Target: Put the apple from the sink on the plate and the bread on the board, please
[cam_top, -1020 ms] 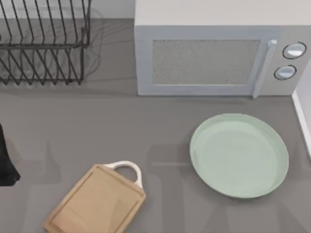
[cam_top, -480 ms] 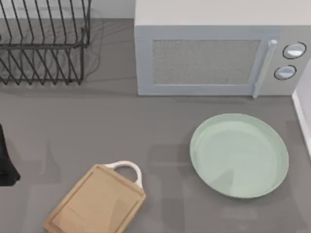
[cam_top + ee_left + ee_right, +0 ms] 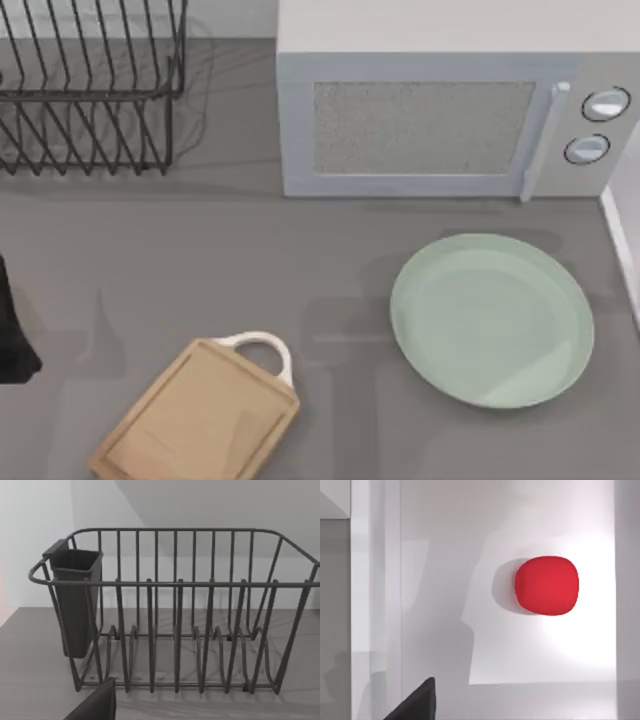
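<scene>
Red apple (image 3: 547, 585) sits in white sink (image 3: 445, 555); board (image 3: 200, 415) lies diag, handle upper-right; end effector state unclear.

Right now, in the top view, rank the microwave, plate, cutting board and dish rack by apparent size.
1. microwave
2. plate
3. and 4. board and dish rack: both cropped by the frame, too close to rank.

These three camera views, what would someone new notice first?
Probably the bright red apple, lying alone on the white sink floor in the right wrist view. Next, from above, the big mint-green plate at the table's right, just in front of the microwave. The left wrist view faces a dark wire dish rack.
</scene>
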Motion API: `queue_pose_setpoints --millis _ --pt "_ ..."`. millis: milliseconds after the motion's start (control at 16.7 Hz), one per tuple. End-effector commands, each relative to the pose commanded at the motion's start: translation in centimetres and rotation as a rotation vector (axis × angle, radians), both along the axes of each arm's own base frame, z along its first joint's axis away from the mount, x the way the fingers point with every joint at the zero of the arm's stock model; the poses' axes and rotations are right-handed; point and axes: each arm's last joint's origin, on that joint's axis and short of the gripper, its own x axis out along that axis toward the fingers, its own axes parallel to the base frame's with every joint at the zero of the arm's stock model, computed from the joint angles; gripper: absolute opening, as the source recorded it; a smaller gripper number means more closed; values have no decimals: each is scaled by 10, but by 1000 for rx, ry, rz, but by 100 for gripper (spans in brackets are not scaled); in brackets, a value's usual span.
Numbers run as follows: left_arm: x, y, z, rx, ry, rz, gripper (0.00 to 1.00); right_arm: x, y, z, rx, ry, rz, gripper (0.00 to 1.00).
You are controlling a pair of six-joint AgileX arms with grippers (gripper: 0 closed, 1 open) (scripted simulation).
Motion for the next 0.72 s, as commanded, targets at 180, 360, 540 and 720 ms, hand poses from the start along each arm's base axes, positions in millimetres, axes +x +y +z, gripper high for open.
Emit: queue_pose_setpoints --millis 180,360,540,720 --pt "0 0 0 0 0 0 100 44 -22 -31 30 171 -4 100" --pt "0 0 0 0 0 0 100 72 -40 -65 61 302 -6 100" --pt "0 0 0 0 0 0 100 87 -52 -89 84 384 -6 100" --pt "0 0 0 0 0 0 100 91 -55 -97 91 407 -6 100"
